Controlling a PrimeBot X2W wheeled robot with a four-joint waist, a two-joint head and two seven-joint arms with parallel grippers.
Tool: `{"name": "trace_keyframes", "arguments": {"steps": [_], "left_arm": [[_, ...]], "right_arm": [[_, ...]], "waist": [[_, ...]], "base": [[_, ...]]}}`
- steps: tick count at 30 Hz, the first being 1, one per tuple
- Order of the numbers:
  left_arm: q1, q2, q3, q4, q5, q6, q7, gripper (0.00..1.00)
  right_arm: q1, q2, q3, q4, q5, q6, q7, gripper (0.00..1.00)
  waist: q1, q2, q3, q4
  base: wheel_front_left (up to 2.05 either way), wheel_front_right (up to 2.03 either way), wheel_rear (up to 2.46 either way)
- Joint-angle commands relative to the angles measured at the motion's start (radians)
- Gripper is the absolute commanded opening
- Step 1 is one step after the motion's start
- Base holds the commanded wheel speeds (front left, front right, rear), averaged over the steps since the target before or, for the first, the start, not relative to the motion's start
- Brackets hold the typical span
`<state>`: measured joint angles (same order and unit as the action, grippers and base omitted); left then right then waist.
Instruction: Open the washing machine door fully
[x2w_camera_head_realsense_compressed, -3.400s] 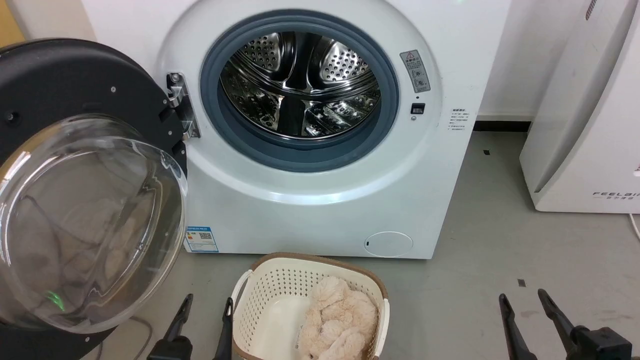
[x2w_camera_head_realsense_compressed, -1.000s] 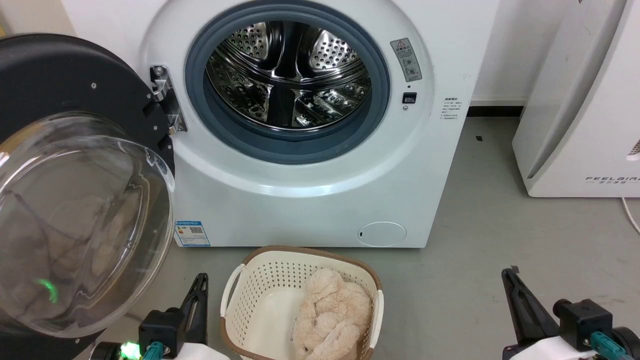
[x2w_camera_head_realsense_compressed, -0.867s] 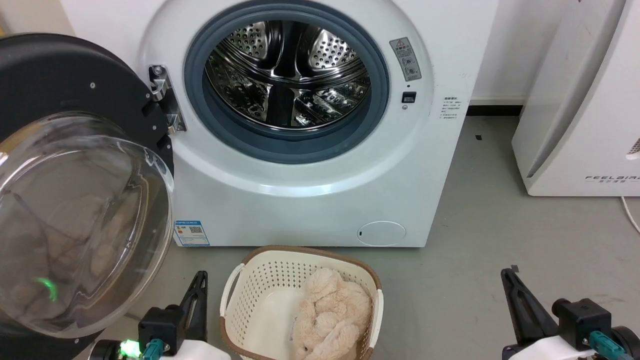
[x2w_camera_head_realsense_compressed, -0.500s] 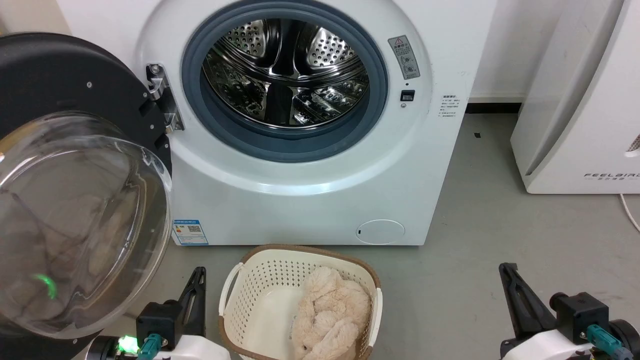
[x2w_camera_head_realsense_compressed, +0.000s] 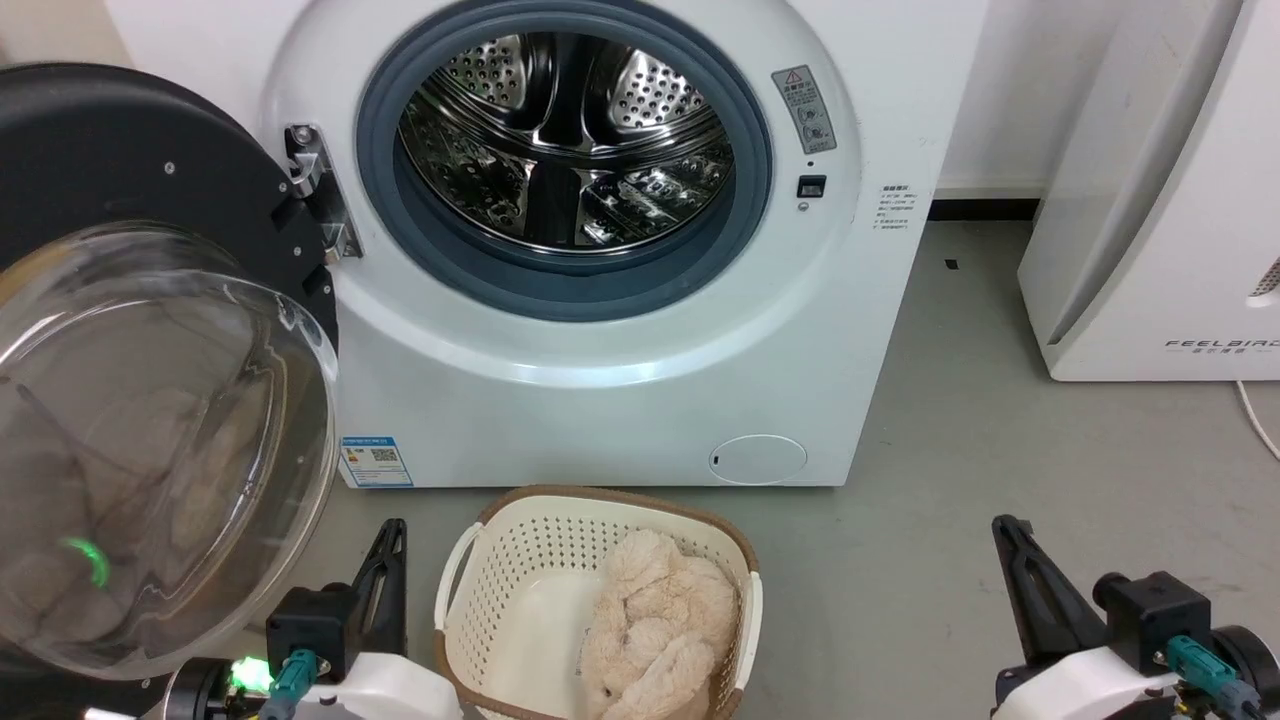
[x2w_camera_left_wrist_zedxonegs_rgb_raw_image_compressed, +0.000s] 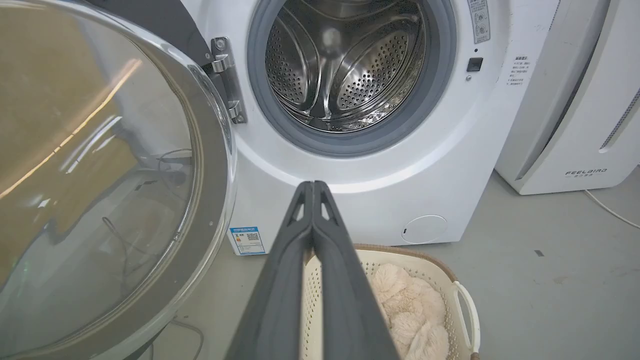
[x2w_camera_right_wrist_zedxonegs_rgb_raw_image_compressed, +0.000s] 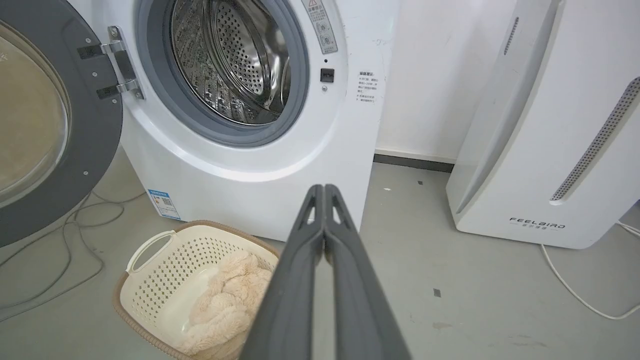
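Observation:
The washing machine door (x2w_camera_head_realsense_compressed: 110, 150) stands swung wide to the left on its metal hinge (x2w_camera_head_realsense_compressed: 312, 190), its clear glass bowl (x2w_camera_head_realsense_compressed: 150, 450) bulging toward me. The same door (x2w_camera_left_wrist_zedxonegs_rgb_raw_image_compressed: 100, 175) takes up the left of the left wrist view, and the door (x2w_camera_right_wrist_zedxonegs_rgb_raw_image_compressed: 95, 145) lies at the left edge of the right wrist view. The steel drum (x2w_camera_head_realsense_compressed: 565, 140) lies exposed inside its grey ring. My left gripper (x2w_camera_head_realsense_compressed: 390, 532) is shut and empty, low down between the door and the basket, touching neither. My right gripper (x2w_camera_head_realsense_compressed: 1005, 528) is shut and empty over the floor at the lower right.
A cream laundry basket (x2w_camera_head_realsense_compressed: 480, 590) holding a beige plush toy (x2w_camera_head_realsense_compressed: 655, 630) sits on the grey floor in front of the machine. A white appliance (x2w_camera_head_realsense_compressed: 1160, 200) stands to the right. Cables (x2w_camera_right_wrist_zedxonegs_rgb_raw_image_compressed: 60, 235) trail on the floor under the door.
The head camera has shifted, so the machine sits slightly higher and further left in view. Both arms have moved slightly forward and up, fingers closed from open. The door has not moved.

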<state>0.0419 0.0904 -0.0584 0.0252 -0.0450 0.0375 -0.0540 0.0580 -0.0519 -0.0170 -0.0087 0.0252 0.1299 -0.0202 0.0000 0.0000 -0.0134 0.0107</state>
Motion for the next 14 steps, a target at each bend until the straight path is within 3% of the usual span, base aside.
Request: {"name": "trace_keyframes", "arguments": {"steps": [1,14], "left_arm": [[-0.016,-0.006,0.007,-0.006,0.01,-0.007,0.005,0.0],[-0.029,-0.022,0.032,-0.015,0.027,-0.022,0.028,0.0]], "right_arm": [[-0.019,0.001,0.004,0.002,-0.01,0.001,0.001,0.0],[-0.038,0.001,0.01,0.005,-0.017,0.001,0.01,0.0]], "waist": [[0.0,0.0,0.001,-0.001],[0.0,0.0,0.007,-0.006]], "base": [[0.0,0.0,0.0],[0.0,0.0,0.0]]}}
